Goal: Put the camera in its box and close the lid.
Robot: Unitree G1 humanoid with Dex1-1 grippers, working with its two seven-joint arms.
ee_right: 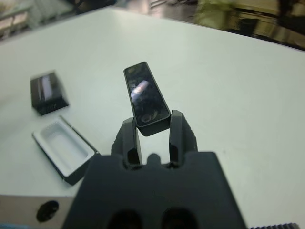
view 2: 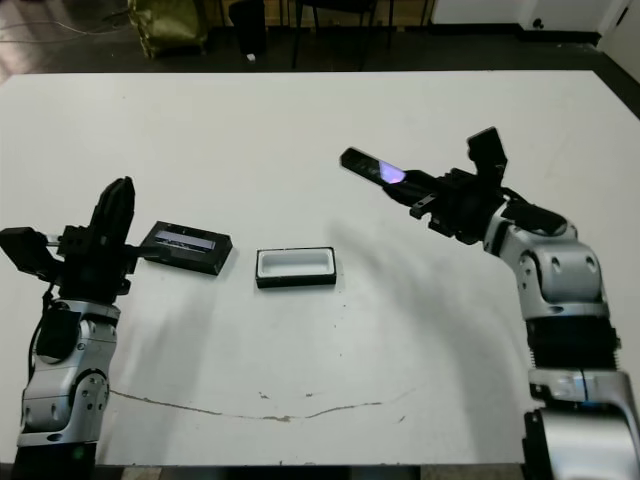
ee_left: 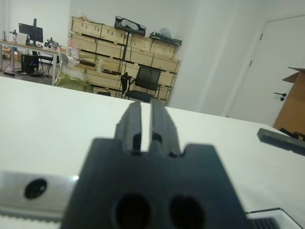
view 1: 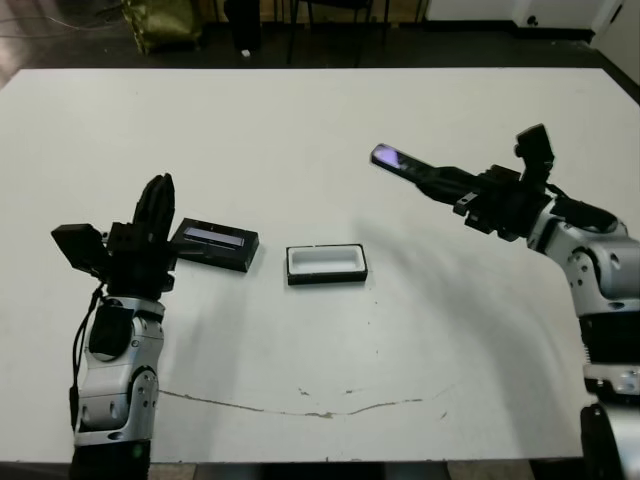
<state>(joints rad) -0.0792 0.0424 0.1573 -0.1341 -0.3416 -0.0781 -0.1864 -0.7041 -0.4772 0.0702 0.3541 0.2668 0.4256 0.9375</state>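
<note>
The camera, a slim black bar with a purplish shine, is held in the air by my right gripper, which is shut on one end of it; the right wrist view shows the camera sticking out between the fingers. It hangs above the table to the right of the box, an open white-lined black tray near the table's middle. The lid, black with a pale strip, lies flat just left of the box. My left gripper stands at the lid's left end, fingers close together with nothing between them.
A thin crack line runs across the white table near its front edge. Beyond the far edge stand chairs and stacked crates.
</note>
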